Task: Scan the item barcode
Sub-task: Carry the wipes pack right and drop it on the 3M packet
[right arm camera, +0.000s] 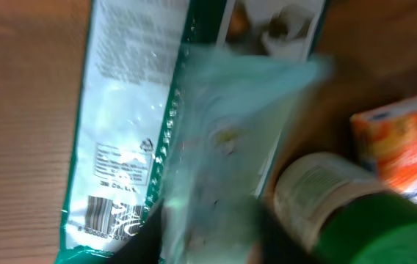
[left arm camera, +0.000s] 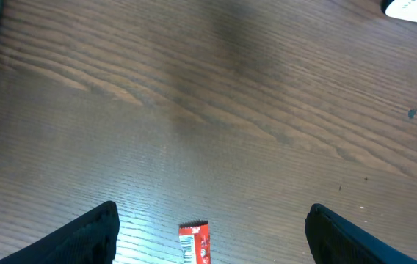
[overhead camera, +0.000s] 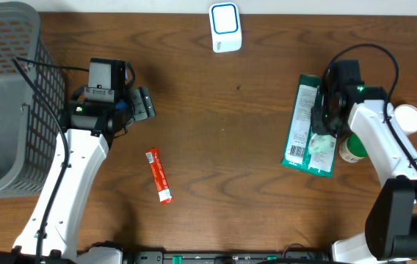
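Green-white packet [overhead camera: 300, 121], barcode [right arm camera: 104, 216] up; left jaws spread, right jaws' state unclear

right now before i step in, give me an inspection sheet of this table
surface: wooden table, no spills seen
job's things: green bag lying flat, barcode facing up; white scanner at the far edge; red packet
clutter: bottle with a green cap, orange box, both beside the bag
grippers: left fingers open, holding nothing; right fingers over the bag, view blurred, grip unclear
cables: black cable looping off the right arm
surroundings: grey basket at the left edge
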